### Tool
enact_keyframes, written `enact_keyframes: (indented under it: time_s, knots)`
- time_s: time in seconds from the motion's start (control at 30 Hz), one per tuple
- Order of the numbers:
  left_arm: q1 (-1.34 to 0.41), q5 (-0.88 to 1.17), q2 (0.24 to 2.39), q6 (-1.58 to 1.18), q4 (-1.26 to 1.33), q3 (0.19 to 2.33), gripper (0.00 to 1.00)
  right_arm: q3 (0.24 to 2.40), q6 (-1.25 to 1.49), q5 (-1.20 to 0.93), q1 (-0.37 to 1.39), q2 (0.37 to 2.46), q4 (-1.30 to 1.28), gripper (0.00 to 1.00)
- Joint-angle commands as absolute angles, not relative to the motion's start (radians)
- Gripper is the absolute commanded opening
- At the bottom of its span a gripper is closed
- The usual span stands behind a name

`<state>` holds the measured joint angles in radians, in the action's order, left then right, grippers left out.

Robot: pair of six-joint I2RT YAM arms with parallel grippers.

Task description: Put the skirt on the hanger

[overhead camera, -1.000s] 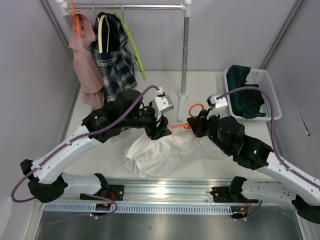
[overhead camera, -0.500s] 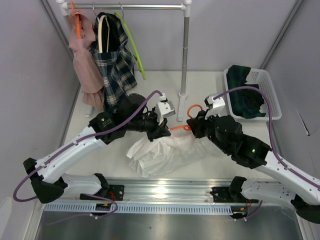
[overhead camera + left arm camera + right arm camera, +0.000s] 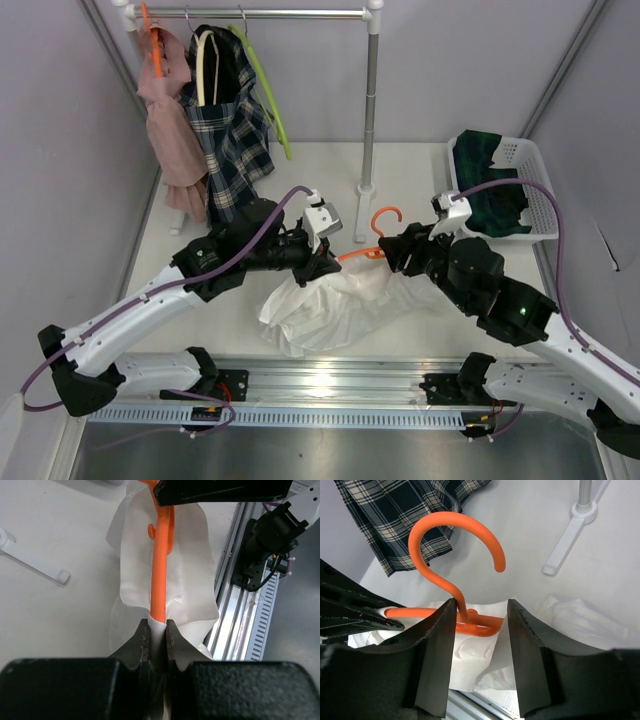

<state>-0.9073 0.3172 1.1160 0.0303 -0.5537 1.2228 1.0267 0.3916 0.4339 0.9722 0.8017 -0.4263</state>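
A white skirt (image 3: 340, 305) hangs above the table between the two arms, with an orange hanger (image 3: 385, 222) held up across its top edge. My left gripper (image 3: 325, 268) is shut on the skirt's fabric where it wraps over one hanger arm; in the left wrist view the orange hanger (image 3: 159, 565) runs straight out from the left gripper (image 3: 157, 625) over the skirt (image 3: 192, 580). My right gripper (image 3: 393, 250) is open. Its jaws straddle the hanger (image 3: 455, 516) at the base of the hook, the right gripper (image 3: 481, 607) gripping nothing, with skirt (image 3: 475, 660) beneath.
A clothes rack (image 3: 372, 120) stands at the back with a pink garment (image 3: 165, 120), a plaid skirt (image 3: 235, 125) and a green hanger (image 3: 268, 100). A white basket (image 3: 520, 160) with dark green cloth sits at the right. A metal rail (image 3: 330, 385) runs along the near edge.
My left gripper has closed on the skirt and hanger arm. My right gripper has opened off the hanger neck and drawn back slightly to the right.
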Motion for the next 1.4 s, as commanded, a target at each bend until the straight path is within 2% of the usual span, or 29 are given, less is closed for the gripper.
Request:
enact_keyframes:
  time_s: [0.0,0.47,0.8,0.93,1.0,1.37]
  knots:
    - [-0.910,0.293,1.051,0.008,-0.497,1.227,0.00,0.993,0.416,0.502,0.916,0.735,-0.423,0.50]
    - [-0.908,0.233,0.983,-0.021,-0.538,1.236,0.00,0.881,0.445,0.433,0.740,0.692,-0.465,0.49]
    - [-0.908,0.184,0.951,-0.043,-0.538,1.190,0.00,0.873,0.439,0.368,0.716,0.696,-0.449,0.47]
    - [-0.907,0.149,0.933,-0.051,-0.548,1.189,0.00,0.858,0.442,0.367,0.715,0.699,-0.436,0.34]
    - [-0.902,0.137,0.916,-0.054,-0.546,1.190,0.00,0.847,0.445,0.367,0.712,0.706,-0.439,0.31]
    - [-0.877,-0.039,0.867,-0.118,-0.675,1.238,0.00,0.818,0.443,0.341,0.661,0.727,-0.430,0.24]
